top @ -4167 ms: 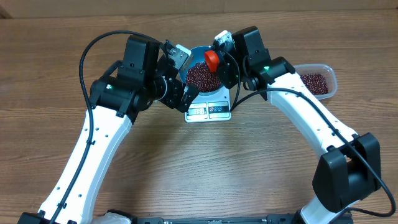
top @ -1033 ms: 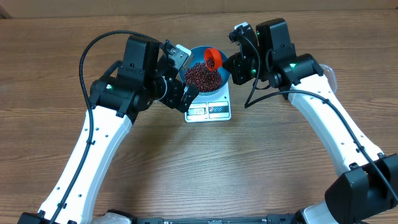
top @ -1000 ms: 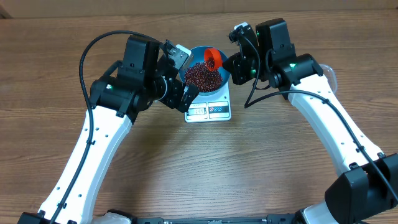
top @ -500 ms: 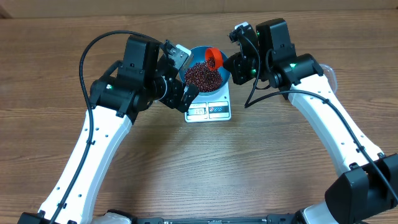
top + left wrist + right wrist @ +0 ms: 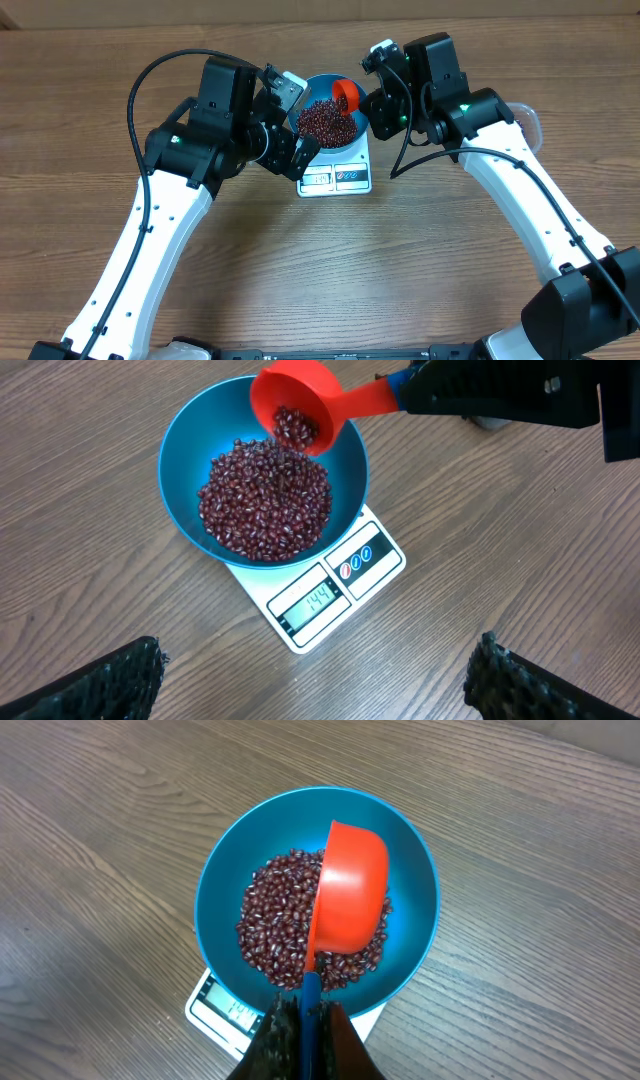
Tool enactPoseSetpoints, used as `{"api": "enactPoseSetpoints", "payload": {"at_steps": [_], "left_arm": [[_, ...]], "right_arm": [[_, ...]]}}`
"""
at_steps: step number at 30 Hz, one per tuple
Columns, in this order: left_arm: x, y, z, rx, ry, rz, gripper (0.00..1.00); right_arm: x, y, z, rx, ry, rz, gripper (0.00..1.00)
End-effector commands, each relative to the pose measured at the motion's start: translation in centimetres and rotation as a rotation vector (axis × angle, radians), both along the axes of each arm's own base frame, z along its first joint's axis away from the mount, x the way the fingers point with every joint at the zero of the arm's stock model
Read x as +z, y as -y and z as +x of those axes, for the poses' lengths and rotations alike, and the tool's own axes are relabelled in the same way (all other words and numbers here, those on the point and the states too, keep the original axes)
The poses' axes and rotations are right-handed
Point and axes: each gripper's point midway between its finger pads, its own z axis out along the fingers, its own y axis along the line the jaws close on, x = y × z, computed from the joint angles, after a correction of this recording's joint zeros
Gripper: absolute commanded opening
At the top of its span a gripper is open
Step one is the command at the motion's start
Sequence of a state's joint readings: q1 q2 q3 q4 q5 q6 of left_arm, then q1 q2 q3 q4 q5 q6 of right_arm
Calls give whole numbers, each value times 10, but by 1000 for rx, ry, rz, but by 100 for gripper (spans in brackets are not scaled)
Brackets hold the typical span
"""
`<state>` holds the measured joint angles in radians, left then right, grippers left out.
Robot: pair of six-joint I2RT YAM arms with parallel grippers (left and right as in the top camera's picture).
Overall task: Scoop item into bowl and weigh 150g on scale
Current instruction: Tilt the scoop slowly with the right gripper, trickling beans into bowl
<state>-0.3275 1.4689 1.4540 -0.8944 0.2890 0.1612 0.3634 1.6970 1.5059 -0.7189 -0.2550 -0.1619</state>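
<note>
The blue bowl [image 5: 314, 82] stands on the white scale [image 5: 338, 178] and holds a heap of dark red beans [image 5: 324, 122]. My right gripper [image 5: 374, 104] is shut on the blue handle [image 5: 312, 1002] of a red scoop [image 5: 350, 890]. The scoop is tipped over the bowl's rim, with some beans still in its cup [image 5: 296, 426]. In the left wrist view the bowl [image 5: 182, 460], beans [image 5: 265, 502] and scale [image 5: 372, 556] lie ahead of my open left gripper [image 5: 318, 656], which holds nothing. The scale's display [image 5: 316, 600] reads 144.
A clear plastic tub [image 5: 531, 118] sits behind my right arm at the far right, mostly hidden. The left arm's wrist [image 5: 230, 100] hangs close to the bowl's left side. Bare wooden table [image 5: 340, 270] stretches in front of the scale.
My right wrist has shifted slightly left, with the scoop still over the bowl's rim. The left arm has not moved.
</note>
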Motion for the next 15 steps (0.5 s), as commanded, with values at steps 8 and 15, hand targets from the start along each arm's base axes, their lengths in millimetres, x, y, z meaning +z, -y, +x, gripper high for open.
{"api": "enactPoseSetpoints", "payload": {"at_steps": [8,15], "left_arm": [[15,3,-3,-25,43,-15,100],[15,3,-3,-25,43,-15,100]], "right_arm": [[24,1,4,-17,55,13,4],[23,1,4,-17,52,11,4]]}}
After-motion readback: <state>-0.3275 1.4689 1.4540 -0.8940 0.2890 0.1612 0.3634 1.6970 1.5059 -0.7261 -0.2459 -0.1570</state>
